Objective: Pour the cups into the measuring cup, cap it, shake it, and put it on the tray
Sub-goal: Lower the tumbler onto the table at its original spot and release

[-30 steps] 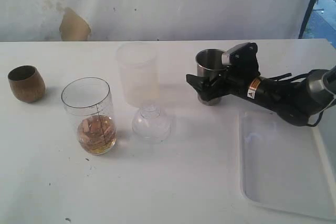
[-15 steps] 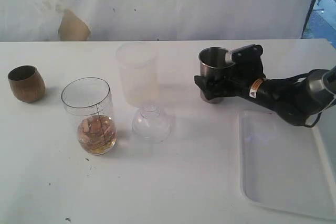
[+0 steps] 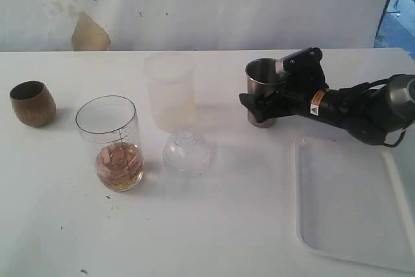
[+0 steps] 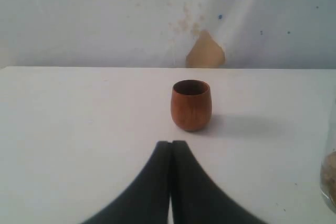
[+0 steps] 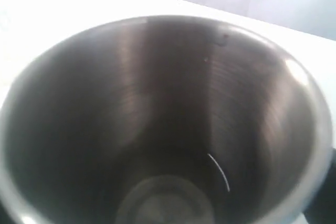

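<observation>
Right gripper (image 3: 259, 109) is low at the stainless-steel tumbler (image 3: 260, 77), black fingers either side of its lower half; whether they pinch it or only flank it, I cannot tell. The tumbler stands upright on the white table (image 3: 227, 231), beyond the far corner of the white tray (image 3: 350, 212); the right wrist view looks straight down into its bare steel bottom. Left gripper (image 4: 171, 144) has its fingers pressed flat together, holding nothing, pointed at the brown wooden cup (image 4: 191, 105), which stands upright near the table's left side. The measuring cup (image 3: 110, 135) is upright right of that cup, brownish bits in its base; beside it lies a clear domed piece (image 3: 187, 152), with a frosted cup (image 3: 170, 92) just behind.
</observation>
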Tool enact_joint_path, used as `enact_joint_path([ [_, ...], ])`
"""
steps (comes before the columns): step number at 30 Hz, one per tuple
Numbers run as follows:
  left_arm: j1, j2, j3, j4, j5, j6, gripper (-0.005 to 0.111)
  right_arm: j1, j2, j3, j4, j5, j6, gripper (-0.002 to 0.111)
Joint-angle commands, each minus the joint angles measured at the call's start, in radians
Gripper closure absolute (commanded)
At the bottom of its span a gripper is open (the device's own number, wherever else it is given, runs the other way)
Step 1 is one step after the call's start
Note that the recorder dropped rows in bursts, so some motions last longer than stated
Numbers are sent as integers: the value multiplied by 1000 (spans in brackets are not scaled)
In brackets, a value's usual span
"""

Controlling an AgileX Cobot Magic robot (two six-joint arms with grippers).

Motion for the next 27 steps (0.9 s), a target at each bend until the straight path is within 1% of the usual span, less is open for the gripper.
enact_joint_path([
  [1,-6,-5,5,-11,-8,-5,107,-7,-34,33,-5,32,2,3],
  [5,-6,-5,5,-11,-8,-5,107,-7,-68,89,14,-27,-26,3],
  [9,-6,-5,5,-11,-8,-5,107,-7,-93,119,18,-29,-26,3],
  [13,-6,-5,5,-11,-8,-5,107,-7,-110,167,75,-35,-42,3],
  [20,-6,-5,5,-11,-8,-5,107,-7,-160,272,91,-92,-65,3],
  [25,-6,-5,5,-11,-8,-5,107,-7,-233,348,91,-97,-65,3],
  [27,-6,-5,5,-11,-8,-5,107,-7,-297,392,89,-90,-82,3],
])
